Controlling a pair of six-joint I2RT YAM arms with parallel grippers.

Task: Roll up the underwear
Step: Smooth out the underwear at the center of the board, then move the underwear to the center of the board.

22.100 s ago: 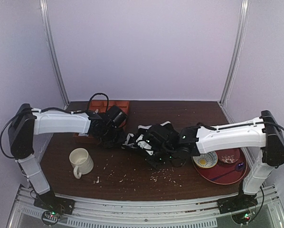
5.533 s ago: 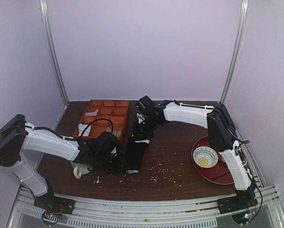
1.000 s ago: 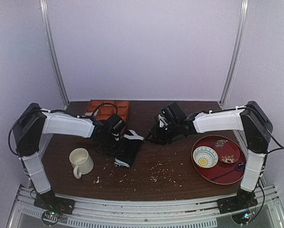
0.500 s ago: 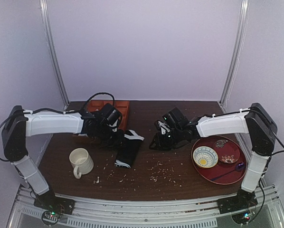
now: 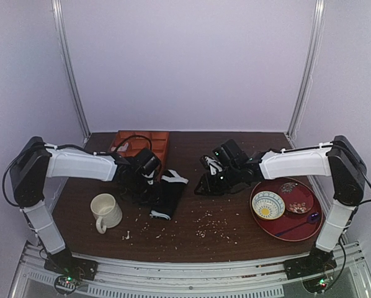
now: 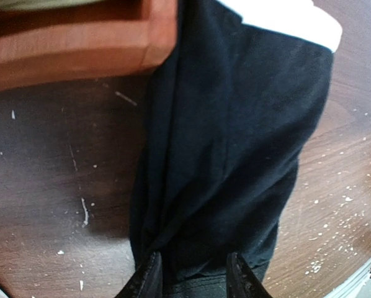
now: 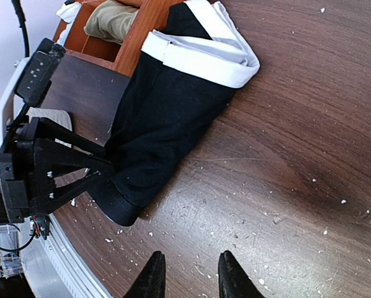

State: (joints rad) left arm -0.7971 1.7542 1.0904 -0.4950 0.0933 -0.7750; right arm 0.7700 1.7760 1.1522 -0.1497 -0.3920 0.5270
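Black underwear (image 7: 167,112) with a white waistband lies flattened lengthwise on the wooden surface (image 5: 235,217), its waistband end beside the orange compartment tray (image 5: 149,140). Left hand (image 6: 190,279) sits at the underwear's near end, fingers part-open on either side of the cloth edge. Right hand (image 7: 188,273) hovers apart, part-open and holding nothing.

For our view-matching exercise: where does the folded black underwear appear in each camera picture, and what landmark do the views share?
Top external: underwear centre-left, on the table.
Left wrist: fills the middle.
Right wrist: upper left, white waistband uppermost.
Shared landmark: orange tray.
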